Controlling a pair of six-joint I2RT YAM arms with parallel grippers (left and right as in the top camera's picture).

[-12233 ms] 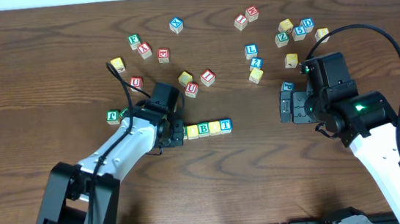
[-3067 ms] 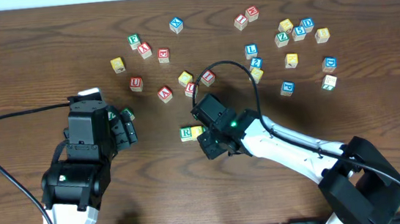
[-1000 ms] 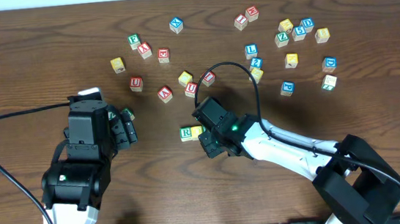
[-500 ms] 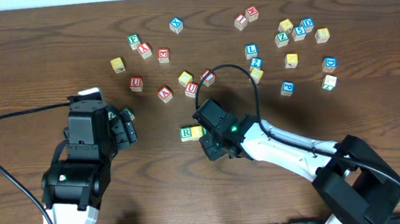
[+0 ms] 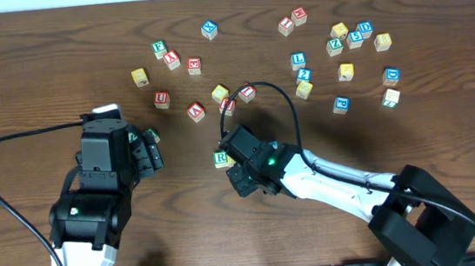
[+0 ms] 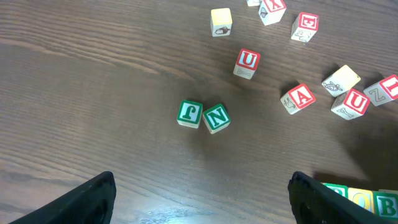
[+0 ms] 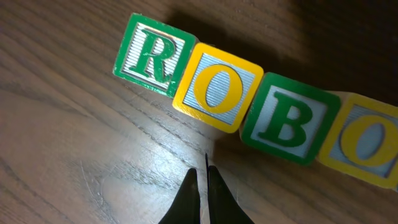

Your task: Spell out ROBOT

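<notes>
Just ahead of the right tool (image 7: 200, 173), fingers pressed together and empty, the block row (image 7: 273, 118) reads R-O-B-O, long axis crosswise on the surface (image 7: 74, 162), no T visible; left tool (image 6: 205, 199), spread, hangs well apart.
</notes>
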